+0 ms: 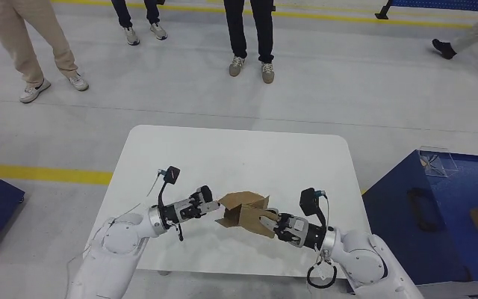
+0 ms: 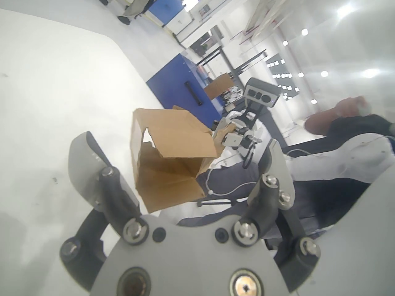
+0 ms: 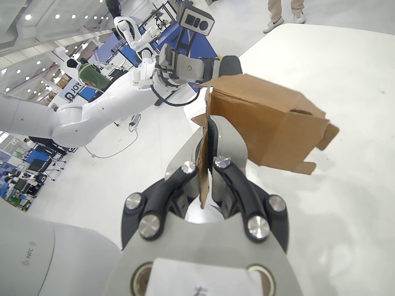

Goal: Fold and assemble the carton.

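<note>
The half-formed carton (image 1: 243, 211) hangs over the table (image 1: 224, 153) near its front edge, held by one flap (image 3: 203, 170) clamped in the right tool (image 3: 206, 143). The left tool (image 2: 179, 147) gapes beside it. A push there could bend that thin flap or pull it free.

Carton (image 1: 243, 211), brown cardboard: one, held in my right gripper (image 1: 267, 220). Grippers of mine: two, counting my left gripper (image 1: 213, 200). Fingers (image 2: 91, 164) on each gripper: two, which makes four in all. Table (image 1: 224, 153), white: one. Blue cabinet (image 1: 426, 217) beside the table: one. Clear box (image 1: 435, 159) on top of that cabinet: one.
</note>
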You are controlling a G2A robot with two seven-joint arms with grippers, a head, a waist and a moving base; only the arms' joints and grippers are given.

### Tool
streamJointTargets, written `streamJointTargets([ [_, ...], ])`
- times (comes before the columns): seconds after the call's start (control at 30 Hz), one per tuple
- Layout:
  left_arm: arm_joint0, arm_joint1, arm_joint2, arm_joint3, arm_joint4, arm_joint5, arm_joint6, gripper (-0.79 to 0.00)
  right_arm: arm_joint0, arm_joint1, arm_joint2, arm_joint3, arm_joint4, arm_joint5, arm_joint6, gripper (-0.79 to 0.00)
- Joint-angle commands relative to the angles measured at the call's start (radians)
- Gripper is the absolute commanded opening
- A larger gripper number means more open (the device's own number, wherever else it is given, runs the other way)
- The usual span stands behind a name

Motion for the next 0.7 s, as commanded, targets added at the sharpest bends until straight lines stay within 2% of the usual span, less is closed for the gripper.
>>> streamJointTargets([
  [0.0,0.026,0.007,-0.001,-0.053,0.099,0.04,-0.011,0.0,0.004,0.001,0.0,0.003,0.017,0.01,0.013,-0.785],
  [0.17,0.042,0.014,0.024,-0.1,0.217,0.12,-0.024,0.0,0.018,0.004,-0.003,0.004,0.051,0.026,0.044,-0.785],
  [0.33,0.017,0.012,0.054,-0.064,0.217,0.182,0.0,0.0,0.022,0.006,-0.022,-0.009,0.07,0.02,0.08,-0.785],
  [0.5,-0.011,0.011,0.084,-0.037,0.291,0.238,0.037,0.0,0.024,0.008,-0.04,-0.02,0.076,0.013,0.101,-0.785],
  [0.53,-0.013,0.011,0.089,-0.033,0.305,0.249,0.048,-0.034,0.024,0.008,-0.042,-0.023,0.077,0.013,0.101,-0.785],
  [0.57,-0.015,0.01,0.094,-0.031,0.309,0.255,0.055,-0.126,0.024,0.008,-0.044,-0.025,0.076,0.013,0.1,-0.785],
  [0.6,-0.017,0.01,0.097,-0.028,0.309,0.257,0.061,-0.265,0.023,0.008,-0.047,-0.027,0.078,0.014,0.101,-0.785],
  [0.63,-0.02,0.011,0.099,-0.021,0.314,0.265,0.068,-0.474,0.023,0.009,-0.049,-0.029,0.08,0.014,0.102,-0.785],
  [0.67,-0.023,0.011,0.102,-0.018,0.323,0.272,0.071,-0.616,0.024,0.009,-0.049,-0.03,0.079,0.014,0.102,-0.785],
])
